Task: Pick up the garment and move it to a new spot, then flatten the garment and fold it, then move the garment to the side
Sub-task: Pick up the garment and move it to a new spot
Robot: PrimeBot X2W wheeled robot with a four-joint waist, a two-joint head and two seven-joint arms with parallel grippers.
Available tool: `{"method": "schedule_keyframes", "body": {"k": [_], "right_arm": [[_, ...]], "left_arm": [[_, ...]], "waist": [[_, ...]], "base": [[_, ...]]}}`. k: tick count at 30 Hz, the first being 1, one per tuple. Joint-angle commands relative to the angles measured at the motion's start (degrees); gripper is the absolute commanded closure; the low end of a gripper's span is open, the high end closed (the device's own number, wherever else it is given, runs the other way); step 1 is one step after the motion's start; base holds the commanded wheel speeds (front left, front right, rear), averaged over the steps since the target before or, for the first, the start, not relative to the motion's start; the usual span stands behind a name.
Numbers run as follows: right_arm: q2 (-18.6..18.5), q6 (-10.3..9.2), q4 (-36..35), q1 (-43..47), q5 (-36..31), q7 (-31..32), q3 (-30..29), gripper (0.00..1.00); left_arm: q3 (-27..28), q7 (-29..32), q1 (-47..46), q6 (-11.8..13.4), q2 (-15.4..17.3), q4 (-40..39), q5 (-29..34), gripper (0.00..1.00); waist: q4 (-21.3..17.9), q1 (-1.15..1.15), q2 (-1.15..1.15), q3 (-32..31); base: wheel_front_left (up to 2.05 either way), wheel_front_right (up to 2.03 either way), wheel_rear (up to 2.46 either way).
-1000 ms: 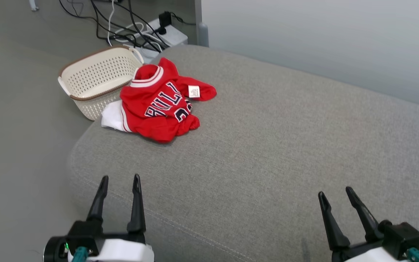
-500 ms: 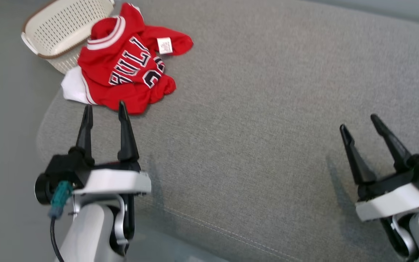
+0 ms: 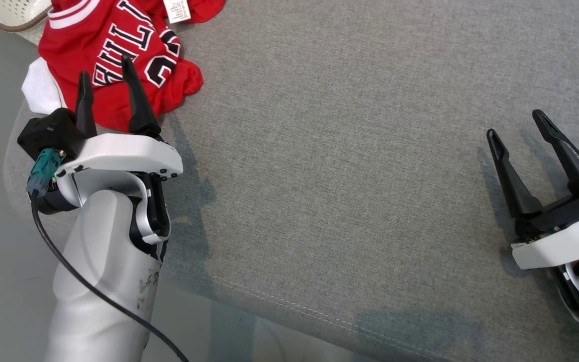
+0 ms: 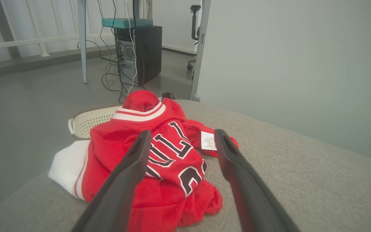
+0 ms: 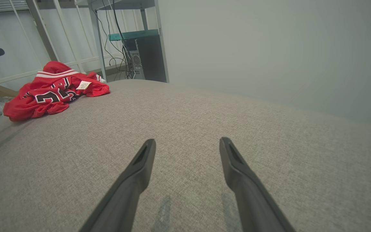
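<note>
Both left gripper (image 3: 105,68) and right gripper (image 3: 514,123) stand spread, empty. Your left one has closed in on the red Bulls jersey (image 3: 133,30), crumpled at the far-left corner of the sofa (image 3: 345,151) by the basket (image 3: 13,9); tips now at its near edge. Pickup looks next.

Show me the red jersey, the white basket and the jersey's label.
red jersey (image 4: 172,154): left wrist view, black lettering
white basket (image 4: 90,121): left wrist view, perforated wall
label (image 4: 207,141): left wrist view, its middle
</note>
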Motion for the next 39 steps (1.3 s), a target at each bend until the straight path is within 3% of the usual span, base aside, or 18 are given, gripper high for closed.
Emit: {"method": "schedule_keyframes", "body": {"k": [1,7,16,27,28,29,34,39], "right_arm": [[-1.2,0.0,-1.61,-0.06,0.81,-0.35,1.24,0.0],[-2.17,0.0,-1.77,-0.42,1.75,-0.35,1.88,0.0],[-3.23,0.0,-2.12,-1.75,3.11,-0.35,4.27,0.0],[-4.52,0.0,-2.61,-2.99,4.3,-0.35,6.2,0.0],[-4.54,0.0,-2.63,-3.0,4.35,-0.35,6.25,0.0],[-4.51,0.0,-2.67,-3.03,4.35,-0.35,6.25,0.0],[-4.28,0.0,-2.66,-2.9,4.35,-0.35,6.14,0.0],[-3.25,0.0,-2.47,-2.61,4.21,-0.35,5.75,0.0]], "left_arm": [[2.26,-0.18,-2.55,0.56,1.93,2.93,-0.86,0.0],[2.01,-0.18,-8.01,0.27,1.93,16.09,-2.21,0.0],[2.52,0.6,-16.75,-3.12,2.28,32.89,-4.21,0.0],[2.88,0.81,-22.16,-5.28,3.75,44.66,-5.46,0.0],[2.95,0.67,-22.23,-5.37,3.81,45.07,-5.53,0.59],[2.88,0.54,-22.27,-5.41,3.96,45.4,-5.44,1.0],[3.2,-0.08,-21.94,-6.21,4.58,44.67,-5.15,1.0],[5.07,-0.16,-18.53,-5.54,5.12,34.42,-2.24,1.0]], "waist": [[-0.45,0.0,0.0,0.46],[-0.92,0.0,0.0,0.74],[-2.21,0.0,0.0,1.3],[-4.97,0.0,0.0,1.38],[-5.22,0.0,0.0,1.32],[-5.46,0.0,0.0,1.25],[-6.13,0.0,0.0,0.72],[-6.31,0.0,0.0,-0.54]], "base": [[0.0,0.0,0.0],[0.0,0.0,0.0],[0.0,0.0,0.0],[0.0,0.0,0.0],[0.0,0.0,0.0],[0.0,0.0,0.0],[0.0,0.0,0.0],[0.0,0.0,0.0]]}}
